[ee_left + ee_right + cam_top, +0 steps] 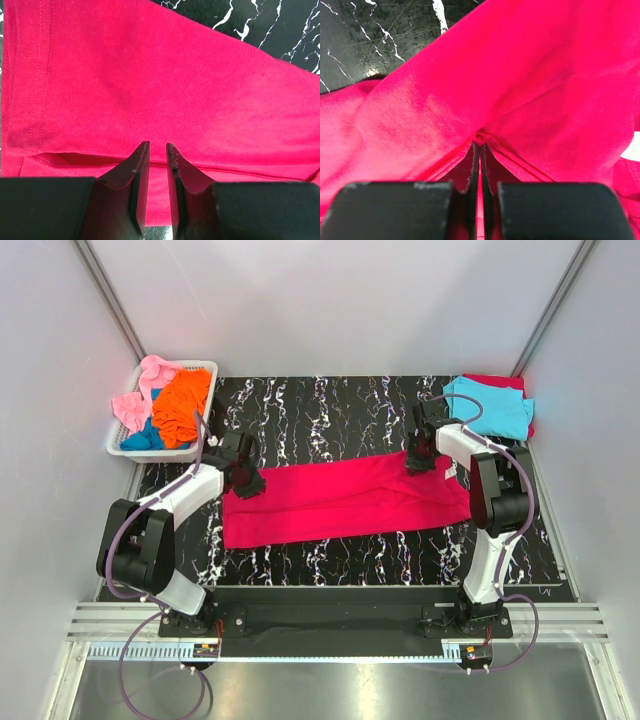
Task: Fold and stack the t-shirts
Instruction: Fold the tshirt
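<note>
The large crimson-red t-shirt point(340, 502) lies folded into a long band across the black marble table point(330, 410). My left gripper point(250, 483) is at the band's far left corner. In the left wrist view its jaws point(158, 145) stand a narrow gap apart over the cloth point(150, 75) and grip nothing. My right gripper point(417, 462) is at the far right end, shut on a puckered pinch of the crimson-red shirt point(545, 75), as the right wrist view point(480, 145) shows. A folded cyan t-shirt point(490, 405) lies on a red one point(500, 381) at the back right.
A white slotted basket point(118, 435) at the back left holds an orange t-shirt point(182, 405), a pink one point(145, 390) and a blue one point(140, 437). Grey walls close in the table's back and sides.
</note>
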`<action>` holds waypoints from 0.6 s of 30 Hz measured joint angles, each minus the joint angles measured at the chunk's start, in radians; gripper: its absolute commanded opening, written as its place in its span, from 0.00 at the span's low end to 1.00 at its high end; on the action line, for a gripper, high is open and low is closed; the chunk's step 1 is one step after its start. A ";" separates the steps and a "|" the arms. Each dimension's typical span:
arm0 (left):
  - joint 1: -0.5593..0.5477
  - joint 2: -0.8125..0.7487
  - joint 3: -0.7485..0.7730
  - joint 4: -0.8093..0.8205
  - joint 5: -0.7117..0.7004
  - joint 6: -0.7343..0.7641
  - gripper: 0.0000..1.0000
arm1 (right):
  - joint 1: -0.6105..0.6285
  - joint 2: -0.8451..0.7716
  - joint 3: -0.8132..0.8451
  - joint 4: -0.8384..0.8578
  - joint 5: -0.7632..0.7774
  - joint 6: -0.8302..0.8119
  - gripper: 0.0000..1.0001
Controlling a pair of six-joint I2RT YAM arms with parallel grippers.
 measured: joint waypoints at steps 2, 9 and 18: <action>0.000 0.000 0.000 -0.001 0.000 0.000 0.24 | 0.000 0.000 0.000 0.000 0.001 0.002 0.00; 0.000 0.000 0.000 0.000 0.000 0.000 0.24 | 0.001 -0.027 -0.018 -0.003 0.018 0.002 0.00; -0.014 0.000 0.000 0.000 0.000 0.000 0.23 | 0.005 -0.159 -0.097 -0.011 0.027 0.012 0.00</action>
